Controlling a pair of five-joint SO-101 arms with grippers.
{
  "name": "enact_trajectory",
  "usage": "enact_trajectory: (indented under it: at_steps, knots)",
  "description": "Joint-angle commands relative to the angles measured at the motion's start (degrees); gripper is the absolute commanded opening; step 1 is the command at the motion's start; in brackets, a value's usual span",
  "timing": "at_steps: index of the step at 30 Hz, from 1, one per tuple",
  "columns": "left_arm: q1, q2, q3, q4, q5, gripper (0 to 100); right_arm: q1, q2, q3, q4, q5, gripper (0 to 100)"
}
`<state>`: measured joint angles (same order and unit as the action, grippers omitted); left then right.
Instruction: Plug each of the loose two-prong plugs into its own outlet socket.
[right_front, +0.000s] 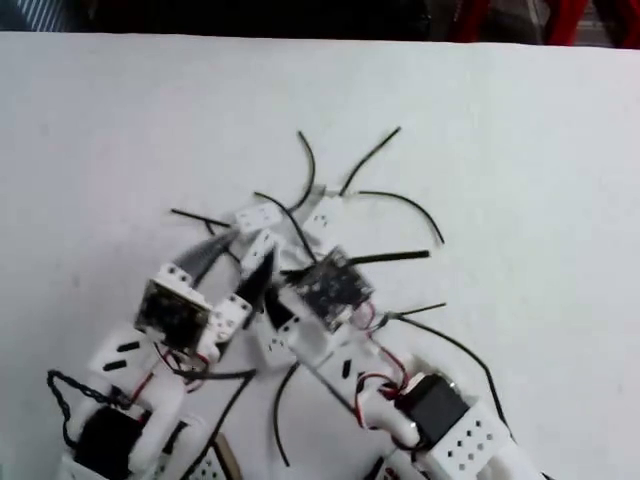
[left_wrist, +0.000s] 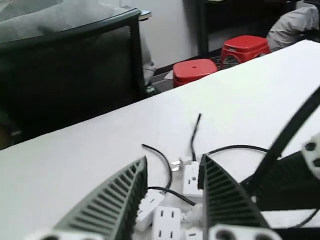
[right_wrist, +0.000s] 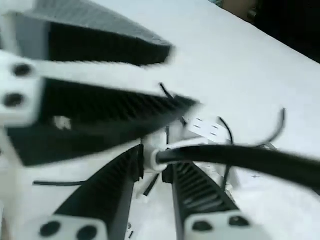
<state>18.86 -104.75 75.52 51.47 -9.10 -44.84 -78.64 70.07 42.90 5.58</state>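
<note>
**Right gripper (right_wrist: 152, 165) clamps plug (right_wrist: 151, 155); left gripper (left_wrist: 173, 162) spread over outlets (left_wrist: 167, 220)**

Plug sits just beside outlets, cord (right_wrist: 240, 159) trailing away from them. Likely light, rigid, slick plastic; stiff cord may twist it. Grip the body's flat sides, never prongs or cord.

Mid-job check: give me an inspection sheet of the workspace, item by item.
Surface: white table.
Job's things: white outlet sockets grouped between the arms; one plug in the right gripper.
Clutter: nothing seen.
Grippers: left gripper open above the outlet sockets; right gripper's fingers closed on the plug.
Cables: short black cables fan out from the group.
Surroundings: red stools and a black chair beyond the table's edge.
</note>
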Motion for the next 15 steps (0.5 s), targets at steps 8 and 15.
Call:
enact_trajectory:
  at_steps: [8, 15]
  knots:
    - [-13.14, 15.16, -5.36, 2.20, -5.19, 18, 15.87, -0.66, -0.26, -4.53, -10.02, 1.7]
    - [-12.70, 41.45, -15.47, 2.37, -5.19, 22, 20.35, 12.62, -0.35, -12.18, -11.87, 1.7]
